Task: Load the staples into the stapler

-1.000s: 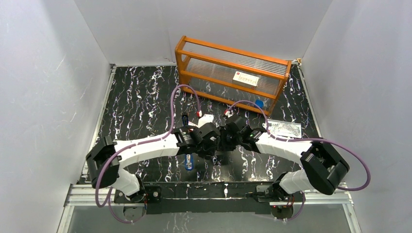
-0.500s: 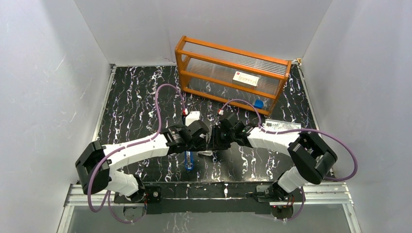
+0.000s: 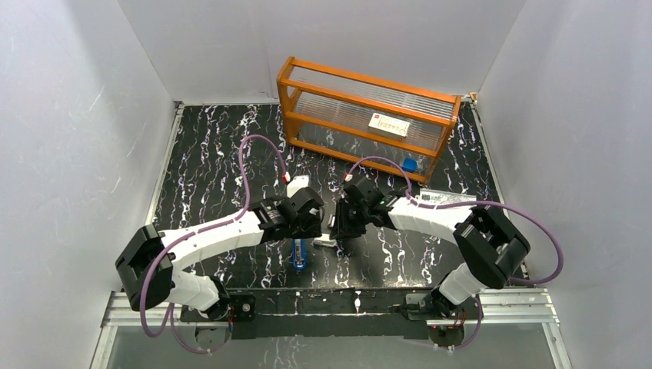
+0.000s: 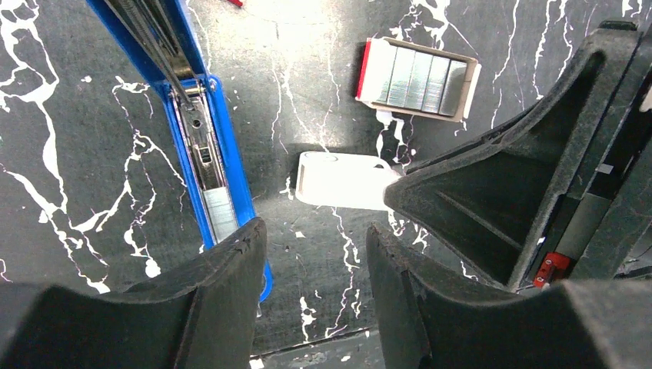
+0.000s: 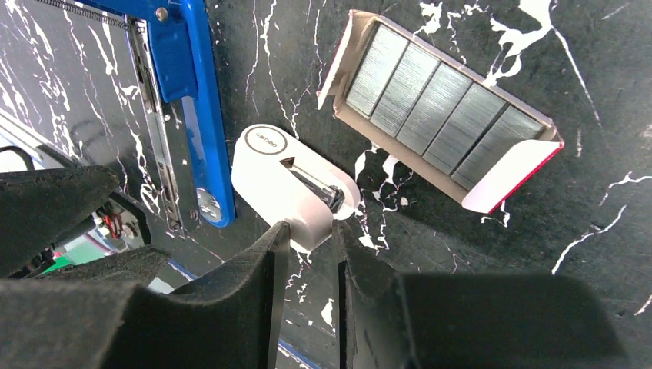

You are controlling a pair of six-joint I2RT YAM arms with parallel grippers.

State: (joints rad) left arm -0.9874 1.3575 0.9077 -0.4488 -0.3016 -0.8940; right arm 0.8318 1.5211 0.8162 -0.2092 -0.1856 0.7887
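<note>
Arms (image 3: pixel 223 231) farther out; left fingers (image 4: pixel 215 307) apart; right fingers' (image 5: pixel 254 292) grip on white object (image 5: pixel 288 184) unclear

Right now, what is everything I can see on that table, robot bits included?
stapler: one, blue, lying open, near the middle
staples: five blocks, silvery, in the box
box: one, red and white, open, beside the white piece
white piece: one, white, between stapler and box
rack: one, orange with clear walls, far end
card: one, white, on the rack
blue bit: one, blue, at the rack's front
packet: one, clear, right side
table: one, black with white veins
left tool: one, black, open, above stapler and white piece
right tool: one, black, jaws narrow at the white piece's end, grip unclear
</note>
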